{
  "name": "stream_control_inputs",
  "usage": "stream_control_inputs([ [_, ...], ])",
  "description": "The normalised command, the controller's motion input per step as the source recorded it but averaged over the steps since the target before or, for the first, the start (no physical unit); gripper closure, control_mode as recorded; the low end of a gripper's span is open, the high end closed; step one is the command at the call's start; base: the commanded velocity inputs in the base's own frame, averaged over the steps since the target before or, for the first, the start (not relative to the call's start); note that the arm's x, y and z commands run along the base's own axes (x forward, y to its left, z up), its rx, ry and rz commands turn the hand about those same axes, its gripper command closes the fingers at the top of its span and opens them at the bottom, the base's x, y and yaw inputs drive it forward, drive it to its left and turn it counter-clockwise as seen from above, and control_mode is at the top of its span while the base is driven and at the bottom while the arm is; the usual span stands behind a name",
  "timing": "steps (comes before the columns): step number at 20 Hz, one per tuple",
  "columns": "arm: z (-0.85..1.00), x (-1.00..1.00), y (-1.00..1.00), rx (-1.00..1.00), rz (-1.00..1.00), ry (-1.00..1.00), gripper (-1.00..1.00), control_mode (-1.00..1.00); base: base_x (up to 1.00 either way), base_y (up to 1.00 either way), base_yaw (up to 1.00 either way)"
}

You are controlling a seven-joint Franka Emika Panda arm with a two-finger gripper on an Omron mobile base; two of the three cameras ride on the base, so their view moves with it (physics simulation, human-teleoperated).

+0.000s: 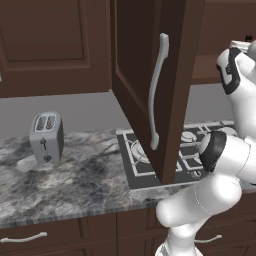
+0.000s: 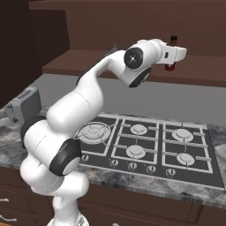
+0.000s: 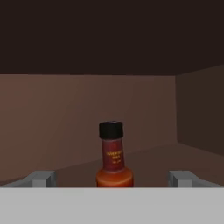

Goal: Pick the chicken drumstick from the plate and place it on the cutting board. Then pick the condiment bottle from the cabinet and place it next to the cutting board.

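The condiment bottle (image 3: 113, 157), red-orange with a black cap, stands upright on the shelf of the open cabinet (image 2: 132, 62). In the hand view it sits straight ahead, centred between my gripper's (image 3: 111, 179) two grey fingertips (image 3: 41, 178). The gripper is open wide, and neither tip touches the bottle. From the right base view the arm reaches up to the shelf. Its white hand covers the middle of the bottle (image 2: 173, 39), leaving the cap and the red base showing. The chicken drumstick, the plate and the cutting board are out of view.
The cabinet door (image 1: 170, 125) with its curved silver handle (image 1: 156, 90) hangs open over the stove (image 2: 145, 141), close to the left of the arm. A grey toaster (image 1: 46, 136) stands on the marble counter (image 1: 75, 185) to the left.
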Motion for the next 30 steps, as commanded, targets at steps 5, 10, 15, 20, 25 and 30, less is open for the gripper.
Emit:
stream_control_inputs([
  [5, -0.02, 0.11, -0.06, 0.0, 0.0, 0.0, -1.0, -1.0, 0.0, 0.0, 0.0],
  [10, -0.02, 0.13, -0.07, 0.0, 0.0, 0.0, -1.0, -1.0, 0.0, 0.0, 0.0],
  [15, -0.01, 0.15, -0.1, 0.0, 0.0, 0.01, -1.0, -1.0, 0.0, 0.0, 0.0],
  [20, -0.02, 0.14, -0.12, 0.0, 0.0, 0.01, -1.0, -1.0, 0.0, 0.0, 0.0],
  [25, -0.01, 0.13, -0.14, 0.01, 0.0, 0.01, -1.0, -1.0, 0.0, 0.0, 0.0],
  [30, -0.01, 0.11, -0.15, 0.01, 0.0, 0.02, -1.0, -1.0, 0.0, 0.0, 0.0],
])
